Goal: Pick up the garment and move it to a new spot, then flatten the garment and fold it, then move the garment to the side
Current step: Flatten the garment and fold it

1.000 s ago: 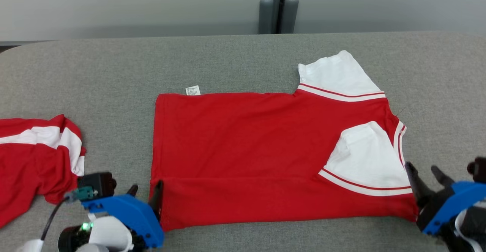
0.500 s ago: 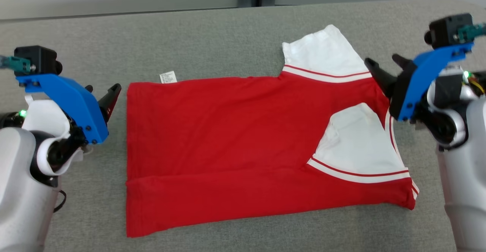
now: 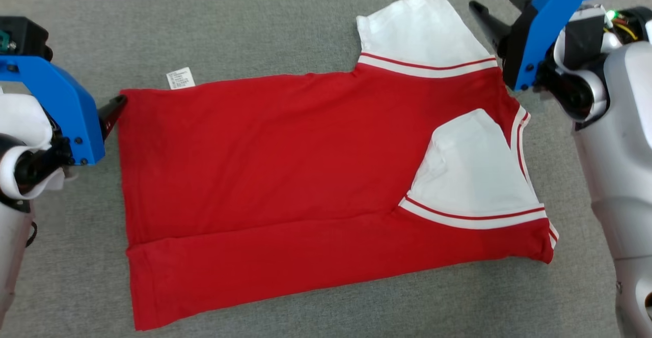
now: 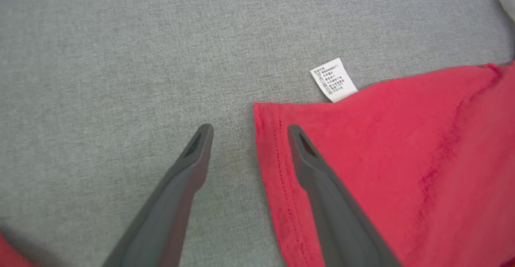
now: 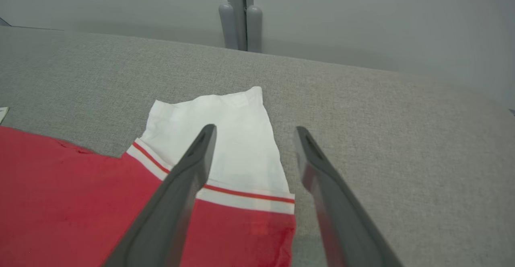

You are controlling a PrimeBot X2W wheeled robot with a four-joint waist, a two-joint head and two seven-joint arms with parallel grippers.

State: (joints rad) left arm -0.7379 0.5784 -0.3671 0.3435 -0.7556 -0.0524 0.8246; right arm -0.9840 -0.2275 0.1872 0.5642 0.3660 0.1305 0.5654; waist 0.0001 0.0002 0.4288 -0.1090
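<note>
The grey table (image 3: 285,17) holds the red garment (image 3: 285,165) flat at its middle, near edge folded over; left gripper (image 4: 247,128) and right gripper (image 5: 255,129) hang wide open, empty, at its far corners; pinching unevenly would likely skew the fold; the care label (image 3: 180,78) could snag.

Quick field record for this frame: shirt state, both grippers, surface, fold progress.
surface: grey table
shirt: red, white sleeves, lying flat
near sleeve: folded onto the body
far sleeve: spread out on the table
label: sticks out at the far left corner
left gripper: open, empty, straddling the hem at the far left corner
right gripper: open, empty, straddling the far sleeve's edge
contact with cloth: cannot tell
fold progress: near long edge turned over, far side not yet folded
</note>
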